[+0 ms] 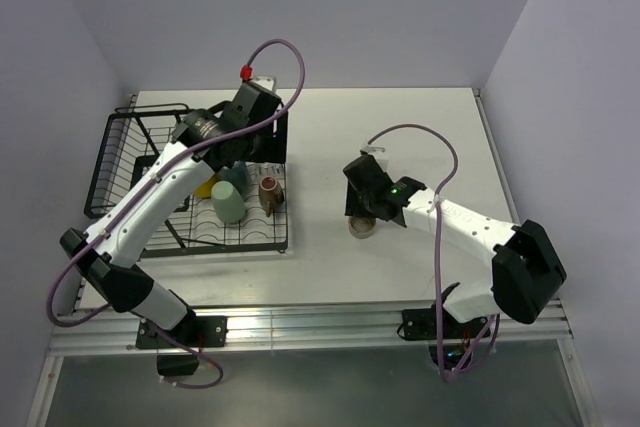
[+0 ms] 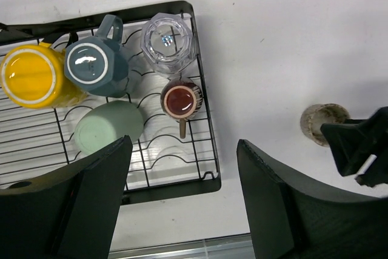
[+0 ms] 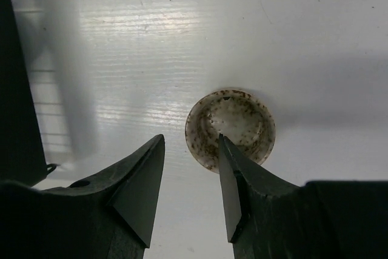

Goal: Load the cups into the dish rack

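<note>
Beige, brown-speckled cup (image 3: 230, 127) is standing near the middle of the white desk (image 3: 182, 28), apart from the black wire dish rack (image 2: 209, 150). The right tool (image 3: 190, 144), jaws apart, is hovering over its rim, starting the pickup; next it is likely needing to lower, straddle the wall and clamp.

White table (image 1: 390, 132), pale lilac walls (image 1: 300, 17)

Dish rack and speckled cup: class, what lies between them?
Only bare white table lies between dish rack and speckled cup, shown in the left wrist view.
</note>
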Robot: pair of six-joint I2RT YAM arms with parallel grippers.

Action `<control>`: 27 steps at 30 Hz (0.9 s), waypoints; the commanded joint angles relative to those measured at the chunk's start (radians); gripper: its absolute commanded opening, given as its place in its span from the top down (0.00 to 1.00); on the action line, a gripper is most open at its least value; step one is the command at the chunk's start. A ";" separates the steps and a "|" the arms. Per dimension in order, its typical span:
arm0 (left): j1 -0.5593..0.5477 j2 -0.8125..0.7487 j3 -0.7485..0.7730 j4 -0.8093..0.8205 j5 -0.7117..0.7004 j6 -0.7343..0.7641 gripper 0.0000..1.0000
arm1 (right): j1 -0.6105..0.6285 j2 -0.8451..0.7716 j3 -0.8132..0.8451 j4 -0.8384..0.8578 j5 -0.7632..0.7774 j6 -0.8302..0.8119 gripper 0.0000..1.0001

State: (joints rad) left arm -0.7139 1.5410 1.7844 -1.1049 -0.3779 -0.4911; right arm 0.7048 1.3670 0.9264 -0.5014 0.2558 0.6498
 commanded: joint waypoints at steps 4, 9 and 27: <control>-0.002 -0.061 0.020 0.043 0.025 0.014 0.23 | 0.022 0.058 -0.015 0.023 0.068 0.024 0.52; -0.002 -0.064 0.006 0.051 0.027 0.013 0.24 | 0.028 0.095 -0.035 0.053 0.054 0.027 0.52; -0.001 -0.059 -0.037 0.057 0.016 0.011 0.23 | 0.044 0.205 -0.037 0.109 0.034 0.017 0.55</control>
State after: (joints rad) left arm -0.7139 1.5043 1.7485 -1.0767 -0.3634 -0.4908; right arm 0.7403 1.5753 0.8780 -0.3843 0.2604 0.6682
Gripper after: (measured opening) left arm 0.764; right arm 0.454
